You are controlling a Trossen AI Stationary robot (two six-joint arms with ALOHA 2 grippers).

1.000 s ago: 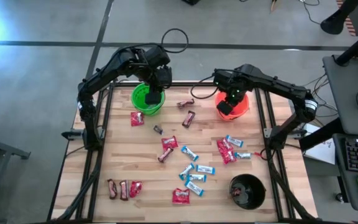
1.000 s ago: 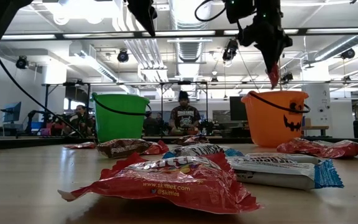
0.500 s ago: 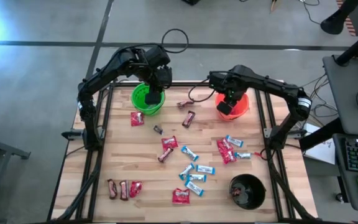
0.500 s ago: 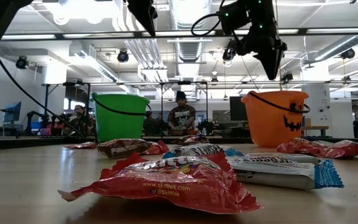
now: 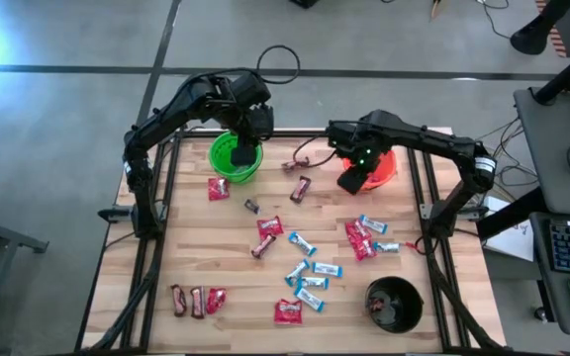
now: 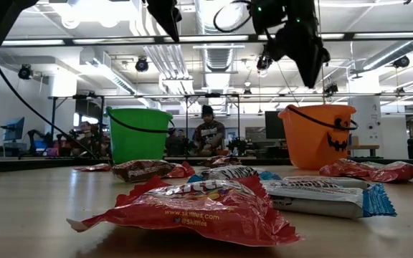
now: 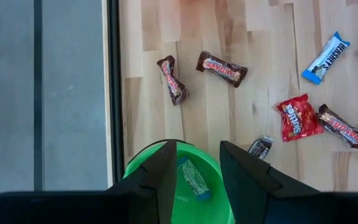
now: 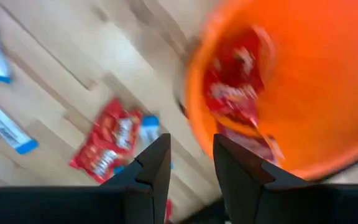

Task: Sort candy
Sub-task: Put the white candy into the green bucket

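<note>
Candy lies scattered on the wooden table: red packets point(image 5: 270, 225), light-blue-and-white bars point(image 5: 310, 277) and brown bars point(image 5: 300, 188). My left gripper point(image 7: 199, 180) hangs open above the green bucket point(image 5: 216, 163), which holds a blue-and-white bar point(image 7: 191, 179). My right gripper point(image 8: 191, 165) is open with nothing between its fingers. It hangs over the near left rim of the orange bucket point(image 5: 386, 170), pointing down. Red packets point(image 8: 235, 93) lie inside that bucket.
A black bucket point(image 5: 394, 305) with candy in it stands near the table's front right. More brown bars and a red packet point(image 5: 196, 300) lie at the front left. A cable loop point(image 5: 280, 64) lies beyond the far edge. A person point(image 6: 206, 132) sits far behind the table.
My right gripper had a red packet at its fingertips above the orange bucket. It has opened and let the packet go, and the packet no longer shows at the tips. The gripper has then shifted a little toward the table's left and near edge.
</note>
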